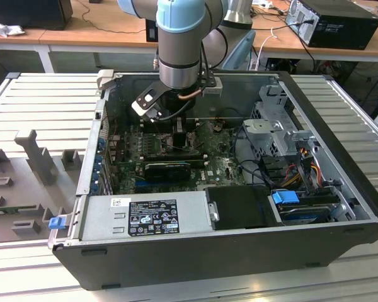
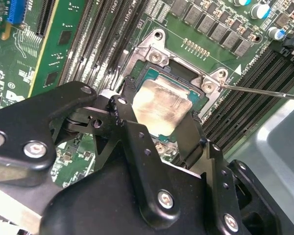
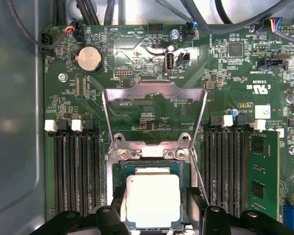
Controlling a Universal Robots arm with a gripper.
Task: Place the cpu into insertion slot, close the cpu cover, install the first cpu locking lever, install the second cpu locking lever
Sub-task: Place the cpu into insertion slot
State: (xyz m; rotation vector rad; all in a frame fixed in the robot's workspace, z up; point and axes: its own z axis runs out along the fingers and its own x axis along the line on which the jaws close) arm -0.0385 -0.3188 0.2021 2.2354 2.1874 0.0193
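The cpu (image 2: pixel 161 105) (image 3: pixel 153 198), a flat square chip with a silvery top, lies in or just over the insertion slot (image 2: pixel 157 54) (image 3: pixel 118 155). My gripper (image 2: pixel 157 122) (image 3: pixel 154 208) (image 1: pixel 183 135) is low inside the computer case, its black fingers (image 2: pixel 121 113) close against two opposite sides of the chip. The cpu cover (image 3: pixel 154 90), a thin metal frame, is swung back off the socket and stands open. A thin locking lever rod (image 2: pixel 264 91) (image 3: pixel 202 183) sticks out free beside the socket.
Black memory slots (image 3: pixel 73 171) flank the socket, with a green memory stick (image 3: pixel 262 181) in one. A coin battery (image 3: pixel 89 59) and cables lie beyond the cover. In the exterior view, the power supply (image 1: pixel 151 217) and drive cage (image 1: pixel 277 132) crowd the case.
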